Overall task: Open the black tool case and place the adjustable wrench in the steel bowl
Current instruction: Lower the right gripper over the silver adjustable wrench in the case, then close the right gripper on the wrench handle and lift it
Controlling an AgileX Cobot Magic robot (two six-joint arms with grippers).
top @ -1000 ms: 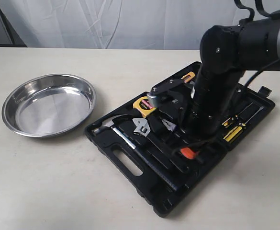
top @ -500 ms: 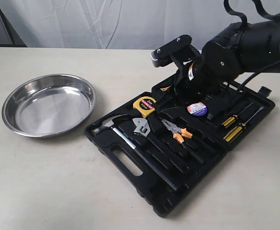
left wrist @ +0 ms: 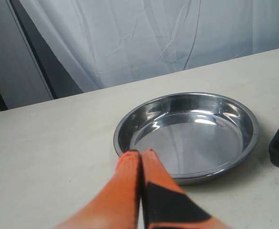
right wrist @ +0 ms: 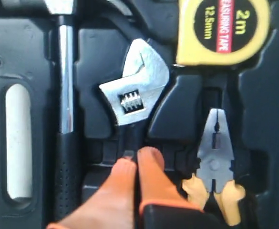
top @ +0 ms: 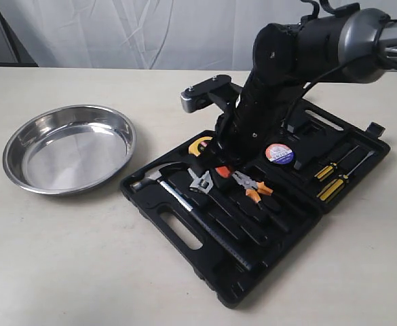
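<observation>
The black tool case [top: 156,204] lies open on the table, tools in its recesses. The adjustable wrench [top: 199,182] rests in its recess, silver head [right wrist: 135,90] toward the tape measure, slim black handle running under my right gripper [right wrist: 137,158]. That gripper's orange fingers are pressed together just above the handle, holding nothing I can see. In the exterior view the right gripper [top: 220,165] hangs low over the case's left half. The steel bowl [top: 69,148] sits empty left of the case. My left gripper [left wrist: 140,155] is shut, its tips well away from the bowl.
A claw hammer [right wrist: 65,95] lies beside the wrench, orange-handled pliers [right wrist: 215,157] on its other side, and a yellow tape measure [right wrist: 222,28] past its head. Screwdrivers [top: 334,180] and a tape roll [top: 279,153] fill the case's right half. A white curtain hangs behind.
The right arm rose out of the case's middle, then swung left; its gripper now sits over the wrench handle. The pliers and tape roll came into view.
</observation>
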